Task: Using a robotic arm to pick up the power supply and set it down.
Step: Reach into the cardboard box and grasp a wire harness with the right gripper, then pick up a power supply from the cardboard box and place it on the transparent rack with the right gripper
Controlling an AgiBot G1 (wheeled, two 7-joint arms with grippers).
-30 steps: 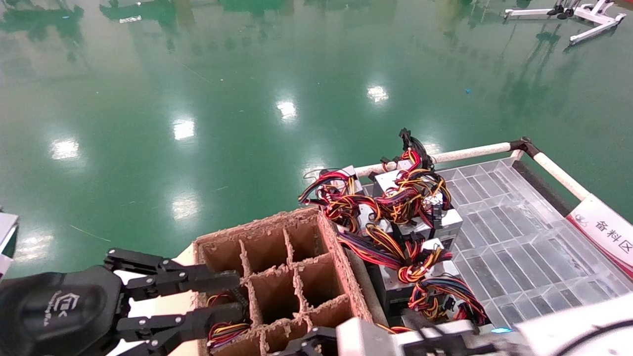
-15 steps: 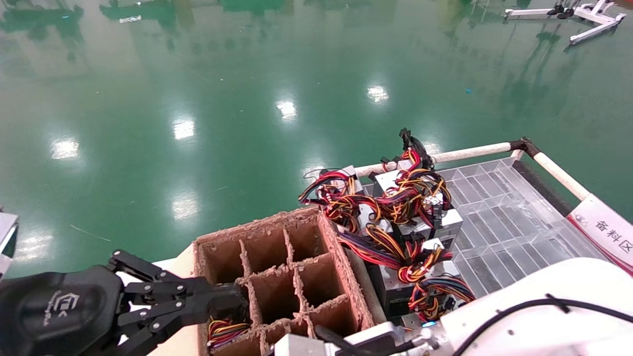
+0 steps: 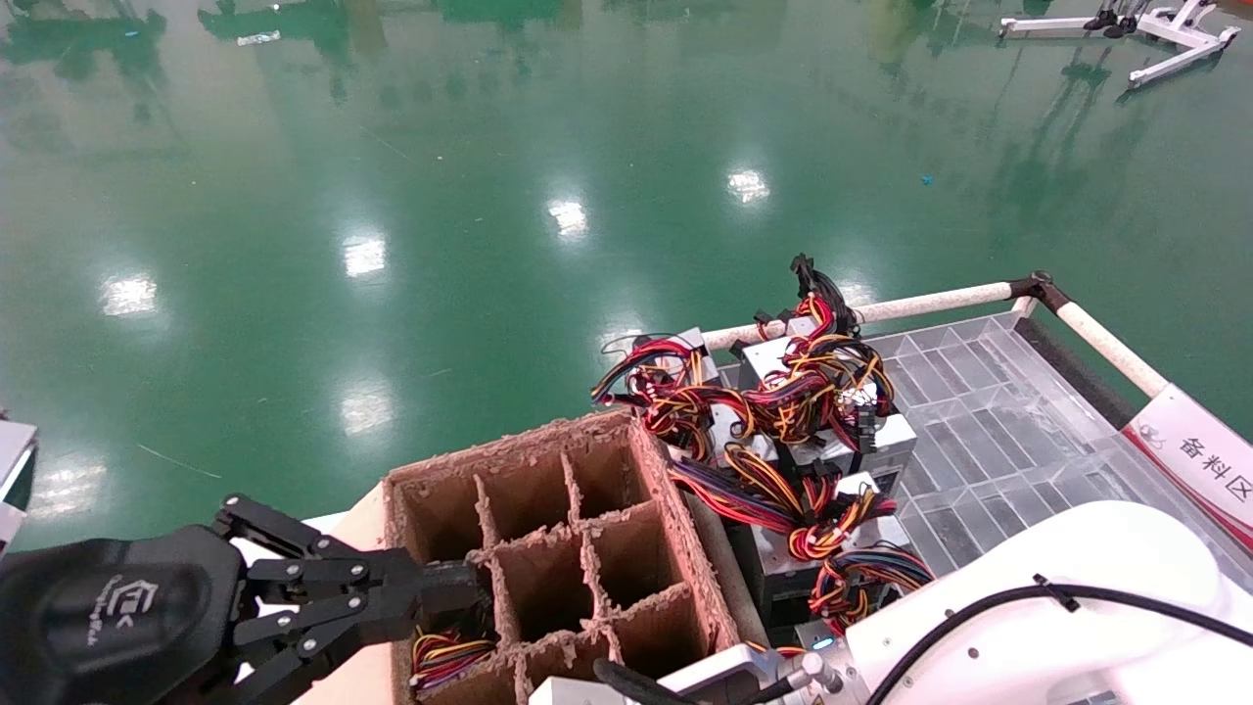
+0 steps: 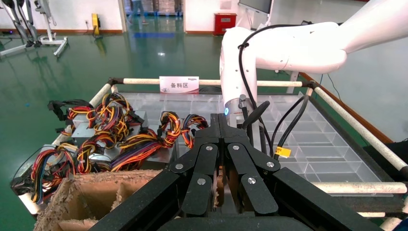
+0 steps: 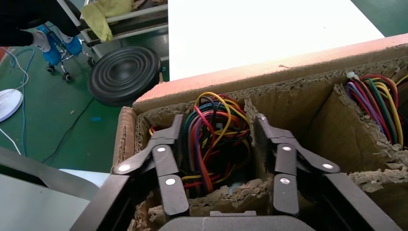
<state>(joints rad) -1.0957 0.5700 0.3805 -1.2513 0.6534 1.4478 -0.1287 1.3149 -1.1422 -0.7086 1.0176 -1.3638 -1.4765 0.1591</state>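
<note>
Partly hidden power supply (image 5: 211, 139), right gripper (image 5: 219, 163) astride

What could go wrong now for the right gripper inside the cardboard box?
The right gripper stands open around the wire bundle; the metal case is hidden, so closing may seize only wires. Its fingers sit close to the torn cardboard dividers and might snag them. The shut left gripper over the cardboard box could nudge it.

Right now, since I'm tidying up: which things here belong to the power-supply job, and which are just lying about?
Job: right gripper, open astride the power supply's wires in a cardboard divider box cell; left gripper, shut over the box.
Lying about: spare supplies on the clear tray; black stool.
</note>
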